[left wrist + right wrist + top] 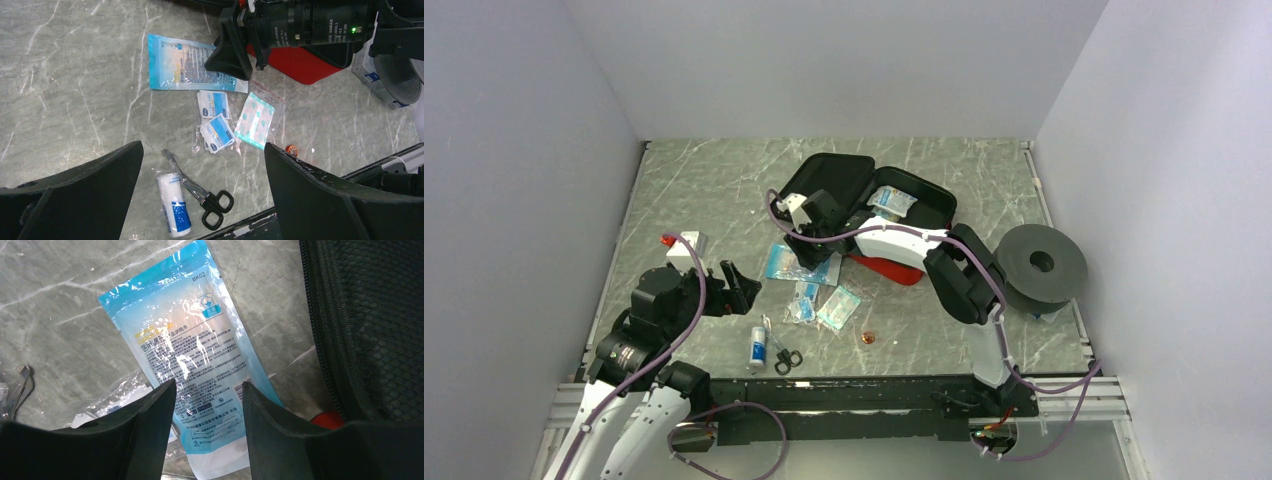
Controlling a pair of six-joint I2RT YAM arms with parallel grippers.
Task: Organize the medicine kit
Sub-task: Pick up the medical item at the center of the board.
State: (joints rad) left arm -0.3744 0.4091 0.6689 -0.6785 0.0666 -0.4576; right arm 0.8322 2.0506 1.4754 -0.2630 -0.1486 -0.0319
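Two claws on my screens, and both are open. Nearest me, my left gripper (736,283) hangs high over the table (674,190) on the left side, jaws spread wide with nothing between them.

Right at the near edge I count one gauze roll (174,204), white with a blue band. One pair of black-handled scissors (210,200) lies just beside it. A little to the right there's one tiny orange round thing (291,149), too small for me to name.

Next row out, two clear zip bags sit side by side. The first bag (215,120) carries small blue-and-white sachets, two that I can count, with print too fine to read. The second bag (255,120) shows a teal dotted sheet.

Beyond them, one blue pouch (195,350) lies flat on the table. Here I can read "BK02" near its top edge, above a cotton-boll logo and lines of Chinese print. My right gripper (209,390) sits directly over that pouch's lower end, jaws parted, the pouch showing through the gap. Whether the tips touch it, I can't tell.

Off to the left there's one white box (686,243) with a red tip. Off to the right, one grey disc (1042,263) with a centre hole.

Farthest out, the medicine kit (844,180) lies open mid-table, black lining up, red shell showing at its near edge. One blue-and-white packet (892,202) rests in its right half.
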